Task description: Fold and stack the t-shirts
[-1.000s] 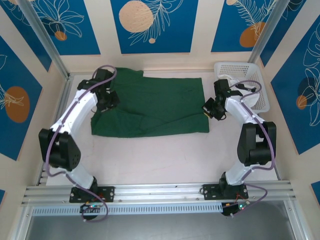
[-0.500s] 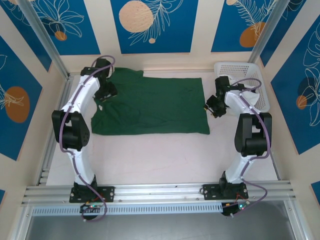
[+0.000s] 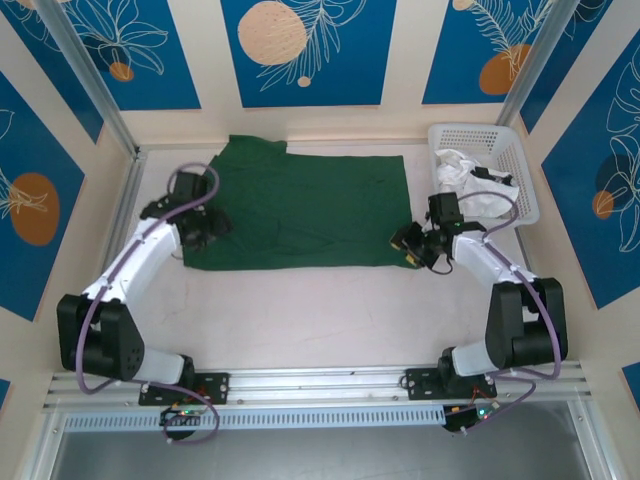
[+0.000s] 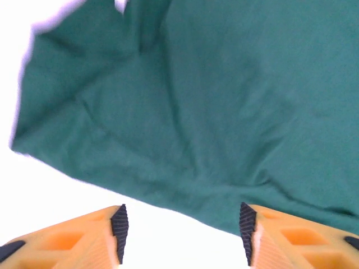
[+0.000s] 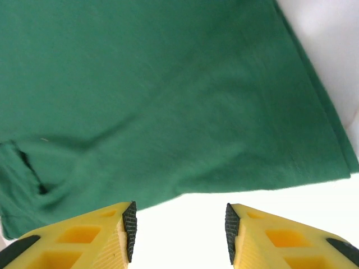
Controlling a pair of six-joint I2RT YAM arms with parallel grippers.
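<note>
The dark green t-shirt (image 3: 300, 205) lies spread flat across the far middle of the table. My left gripper (image 3: 205, 230) hovers open at its near left corner; in the left wrist view the green t-shirt (image 4: 196, 95) has its edge just ahead of the open left gripper (image 4: 183, 235), with bare table between the pads. My right gripper (image 3: 408, 246) stands open at the near right corner. From the right wrist, the green t-shirt (image 5: 168, 95) has its hem just beyond the empty right gripper (image 5: 179, 232). The white t-shirt (image 3: 468, 178) lies crumpled in the basket.
The white lattice basket (image 3: 525, 200) sits at the far right corner. Metal frame posts rise at the back left and back right. Bare white table (image 3: 320, 310) stretches between the shirt and the arm bases.
Both grippers have pulled back from the shirt's far side edges to its near corners. The shirt's left part, bunched a second ago, now lies flatter.
</note>
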